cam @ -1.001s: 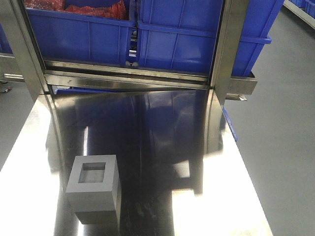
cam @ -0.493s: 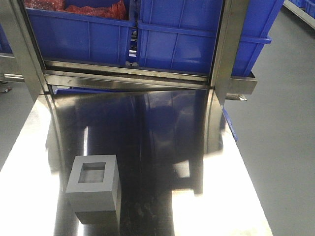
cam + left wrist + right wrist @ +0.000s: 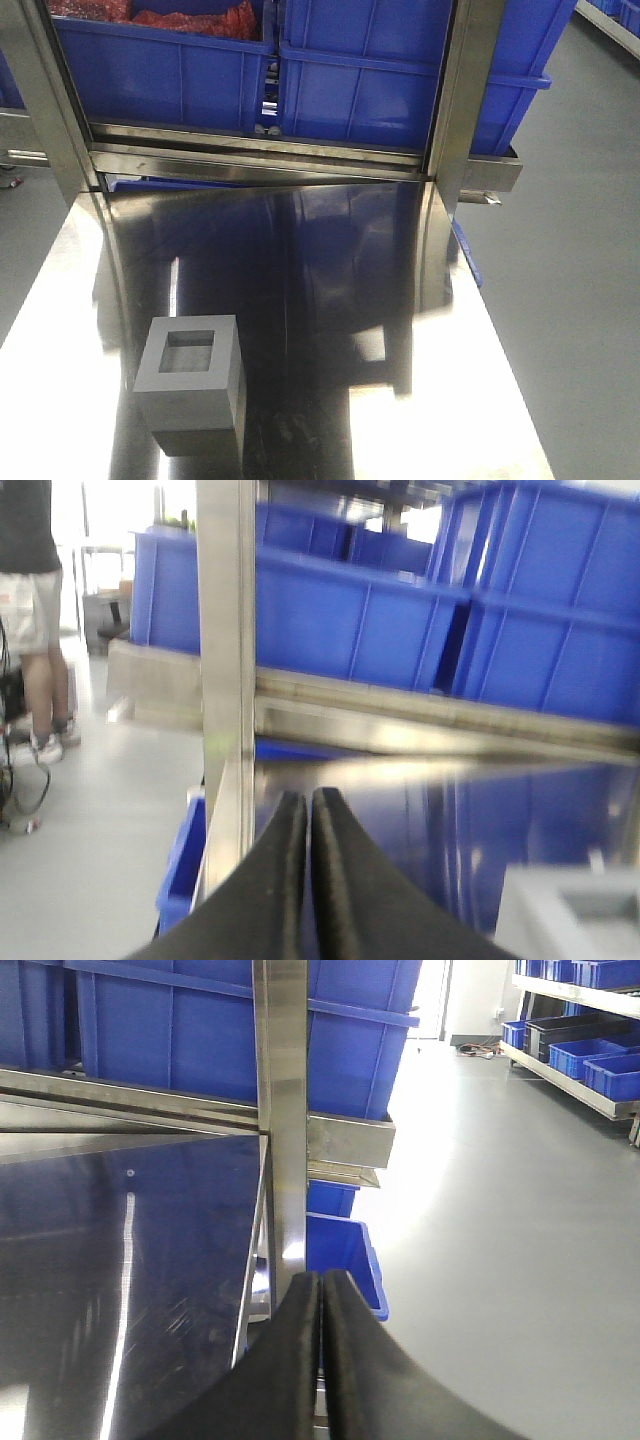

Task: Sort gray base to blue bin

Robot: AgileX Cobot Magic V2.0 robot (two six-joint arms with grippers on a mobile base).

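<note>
Jaws on both your arms are clenched empty; the matte gray box-shaped base (image 3: 190,385) hasn't moved on the shiny steel bench (image 3: 330,280), so your pick hasn't started.

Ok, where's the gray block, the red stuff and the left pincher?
gray base (image 3: 192,420), front view, its near side.
red stuff (image 3: 195,18), front view, middle of the heap.
left gripper (image 3: 307,802), left wrist view, between its shut fingertips.

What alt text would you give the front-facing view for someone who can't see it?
A gray block with a square recess on top sits at the near left of a steel table. Blue crates line a shelf behind it; the left one holds something red.
</note>
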